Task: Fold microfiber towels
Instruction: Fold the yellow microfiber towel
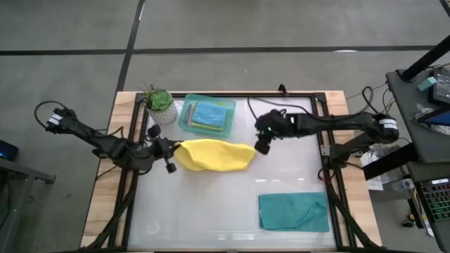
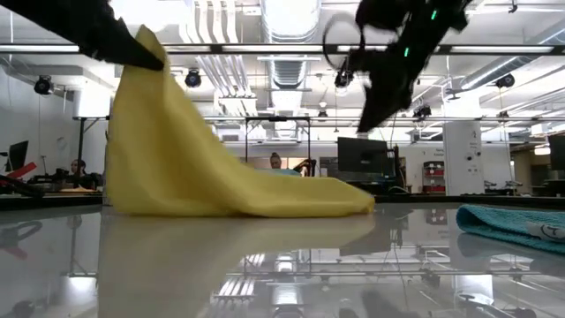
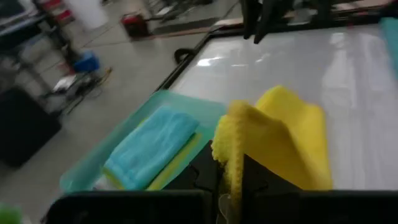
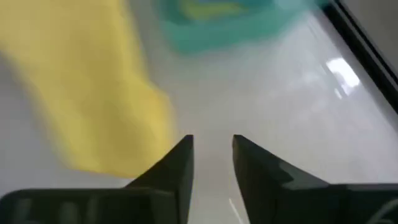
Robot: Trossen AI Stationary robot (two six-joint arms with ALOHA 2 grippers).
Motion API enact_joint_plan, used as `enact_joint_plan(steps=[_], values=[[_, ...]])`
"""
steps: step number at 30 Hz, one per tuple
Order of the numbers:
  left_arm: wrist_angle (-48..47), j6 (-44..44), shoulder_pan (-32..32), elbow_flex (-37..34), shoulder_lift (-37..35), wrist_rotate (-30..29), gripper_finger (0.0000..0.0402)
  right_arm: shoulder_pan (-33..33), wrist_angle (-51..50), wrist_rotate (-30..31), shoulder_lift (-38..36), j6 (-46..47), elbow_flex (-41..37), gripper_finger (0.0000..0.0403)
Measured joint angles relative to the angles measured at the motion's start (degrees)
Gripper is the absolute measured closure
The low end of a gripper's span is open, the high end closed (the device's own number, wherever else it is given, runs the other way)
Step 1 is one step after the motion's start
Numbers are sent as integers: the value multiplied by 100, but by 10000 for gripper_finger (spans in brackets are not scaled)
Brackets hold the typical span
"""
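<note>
A potted plant point(image 1: 159, 102) stands at the table's far left corner. Just to its right sits a mint-green plastic tray point(image 1: 185, 116), also at the far edge. The table point(image 1: 211, 204) has a white glossy top and a wooden border. Beyond it, monitors point(image 2: 359, 155) stand on desks, and a person point(image 2: 275, 162) sits there.

A plain yellow towel point(image 1: 214, 154) lies mid-frame, a teal towel point(image 1: 294, 212) at lower right, a mint-green translucent tray point(image 1: 184, 116) holding blue and lime cloths at upper centre, beside a green plant point(image 1: 159, 99) in its white pot.
</note>
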Motion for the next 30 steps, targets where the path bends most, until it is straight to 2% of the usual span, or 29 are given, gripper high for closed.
enact_joint_plan(steps=[2, 6, 9, 12, 20, 24, 30], values=[[-5, -302, 72, -30, 91, -76, 401, -318, 1, -65, 112, 104, -107, 279], [11, -767, 178, -29, 366, -205, 401, -486, 937, -1120, 225, -97, -258, 258], [13, -1243, 281, -2, 593, -954, 401, -134, 1873, -1693, 404, -610, -376, 253], [27, -1362, 384, 28, 742, -1326, 401, 360, 2727, -1674, 683, -1011, -445, 256], [226, -1358, 535, 43, 779, -1335, 401, 1106, 4724, -1654, 2127, -1057, -251, 267], [227, -1358, 535, 43, 768, -1335, 401, 1193, 4709, -1512, 2926, -954, 199, 266], [223, -1354, 546, 43, 770, -1333, 401, 1195, 3919, -1203, 3646, -1012, 1007, 268]])
